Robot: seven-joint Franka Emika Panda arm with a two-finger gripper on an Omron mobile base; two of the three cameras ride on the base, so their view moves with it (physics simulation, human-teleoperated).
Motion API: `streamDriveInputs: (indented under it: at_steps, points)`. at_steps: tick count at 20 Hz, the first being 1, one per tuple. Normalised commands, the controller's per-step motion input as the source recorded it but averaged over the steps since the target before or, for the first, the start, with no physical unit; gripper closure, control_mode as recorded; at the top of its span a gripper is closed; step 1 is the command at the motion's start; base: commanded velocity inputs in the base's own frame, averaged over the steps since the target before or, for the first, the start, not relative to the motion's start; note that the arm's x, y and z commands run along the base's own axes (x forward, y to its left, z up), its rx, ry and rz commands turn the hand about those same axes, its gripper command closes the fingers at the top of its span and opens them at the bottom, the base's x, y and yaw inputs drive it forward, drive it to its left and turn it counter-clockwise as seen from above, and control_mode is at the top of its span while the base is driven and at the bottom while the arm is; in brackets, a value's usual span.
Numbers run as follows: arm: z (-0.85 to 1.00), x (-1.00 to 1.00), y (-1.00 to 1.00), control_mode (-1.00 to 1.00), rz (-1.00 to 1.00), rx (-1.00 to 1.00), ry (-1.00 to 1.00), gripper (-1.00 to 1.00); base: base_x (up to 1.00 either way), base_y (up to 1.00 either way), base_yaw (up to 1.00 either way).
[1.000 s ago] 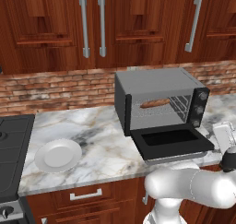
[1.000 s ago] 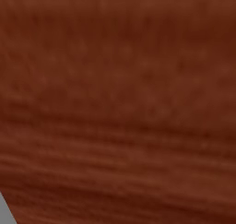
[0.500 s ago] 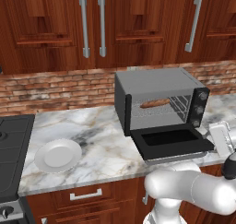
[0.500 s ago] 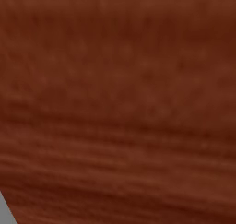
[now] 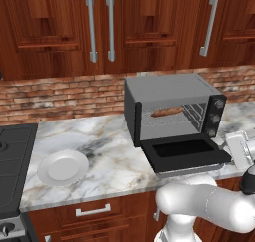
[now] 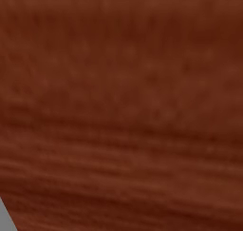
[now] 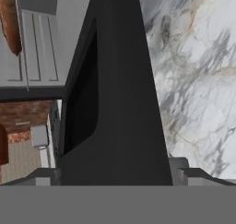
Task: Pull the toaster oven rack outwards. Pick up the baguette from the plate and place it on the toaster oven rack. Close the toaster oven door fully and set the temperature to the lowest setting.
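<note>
Fingertips of the gripper [image 7: 113,174] stand wide apart at the foot of the hand view, one on each side of the toaster oven door [image 7: 115,103], holding nothing. In the left base view the hand [image 5: 239,149] sits at the right end of that door [image 5: 187,154], which hangs fully open, flat and level over the counter [image 5: 107,161].

Judging from this, the door is the thing between the open fingertips now: a stiff, hinged panel, fairly heavy for its size, with smooth glass that would slip under the pads. Its front edge or the bar handle looks the safer place to push up from, though the handle is hard to make out here.

Further back, the baguette [image 5: 167,111] lies on the rack [image 5: 174,117] inside the toaster oven [image 5: 172,106]; it is light and crusty and should stay put if the door swings gently. The knobs [image 5: 216,117] run down the right front. Well to the left, the plate [image 5: 63,167] sits bare.
</note>
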Motion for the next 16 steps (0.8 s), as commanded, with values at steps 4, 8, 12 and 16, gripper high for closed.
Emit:
streamDriveInputs:
  at_steps: [4, 8, 12, 16]
  points:
    - [-0.28, 0.0, 0.24, -1.0, 0.0, 0.0, 0.01, -1.0, 0.0, 0.0, 0.0]
    - [-0.51, 0.0, 0.05, -1.0, 0.0, 0.0, 0.0, -1.0, 0.0, 0.0, 0.0]
    - [-0.31, -0.19, 0.0, -1.0, 0.0, 0.0, 0.0, -1.0, 0.0, 0.0, 0.0]
    - [-0.01, -0.05, 0.02, -1.0, 0.0, 0.0, -0.02, -1.0, 0.0, 0.0, 0.0]
